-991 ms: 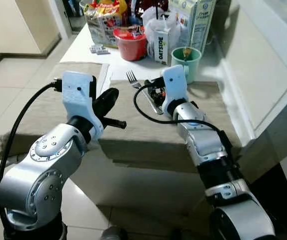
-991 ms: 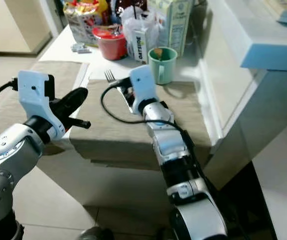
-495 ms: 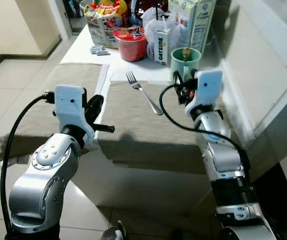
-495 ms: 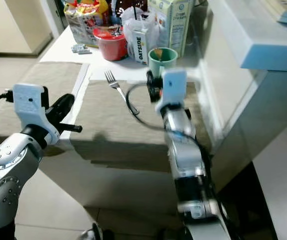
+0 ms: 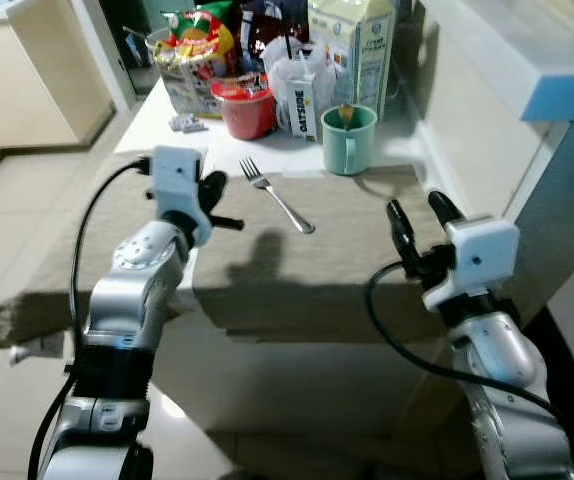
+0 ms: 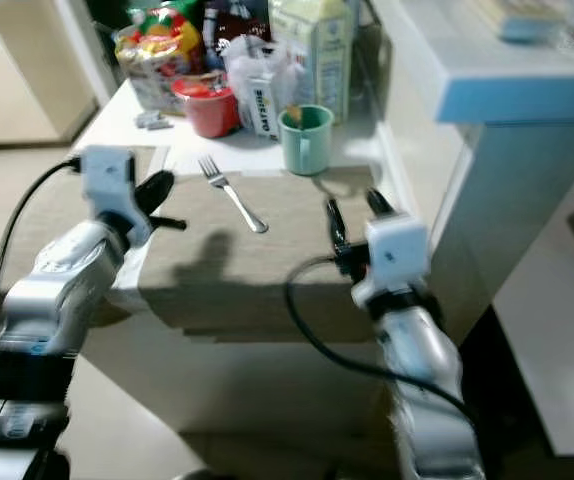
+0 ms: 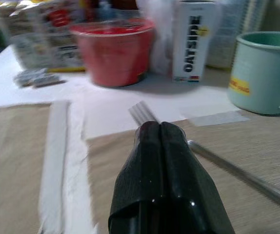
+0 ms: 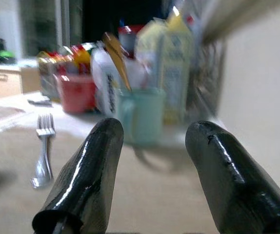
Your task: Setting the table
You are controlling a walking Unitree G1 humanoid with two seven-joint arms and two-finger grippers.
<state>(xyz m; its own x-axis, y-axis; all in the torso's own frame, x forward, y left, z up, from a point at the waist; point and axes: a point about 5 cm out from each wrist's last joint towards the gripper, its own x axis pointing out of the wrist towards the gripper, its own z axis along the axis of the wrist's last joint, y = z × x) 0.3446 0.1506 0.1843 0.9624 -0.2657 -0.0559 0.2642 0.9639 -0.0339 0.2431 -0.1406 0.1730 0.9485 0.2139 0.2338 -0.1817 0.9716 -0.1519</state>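
A silver fork [image 5: 277, 195] lies slanted on the tan placemat [image 5: 297, 265], tines toward the back. Behind it stands a green mug [image 5: 350, 140] with a utensil inside. My left gripper [image 5: 213, 187] hovers at the mat's left edge, just left of the fork. It is shut, with its fingertips [image 7: 158, 130] pressed together and pointing at the fork's tines [image 7: 142, 113]. My right gripper [image 5: 417, 215] is open and holds nothing, over the mat's near right corner. Its spread fingers [image 8: 81, 185] face the mug [image 8: 142, 114] and the fork [image 8: 42, 151].
At the back stand a red bowl [image 5: 244, 108], a small carton [image 5: 303, 97], a tall milk carton [image 5: 351, 50] and snack bags [image 5: 195, 55]. A second tan mat [image 5: 57, 260] drapes over the table's left side. A white counter [image 5: 507, 90] rises on the right.
My right gripper drew back from the fork to the near right corner, leaving the fork on the mat. My left gripper reached forward toward the fork. The camera shifted.
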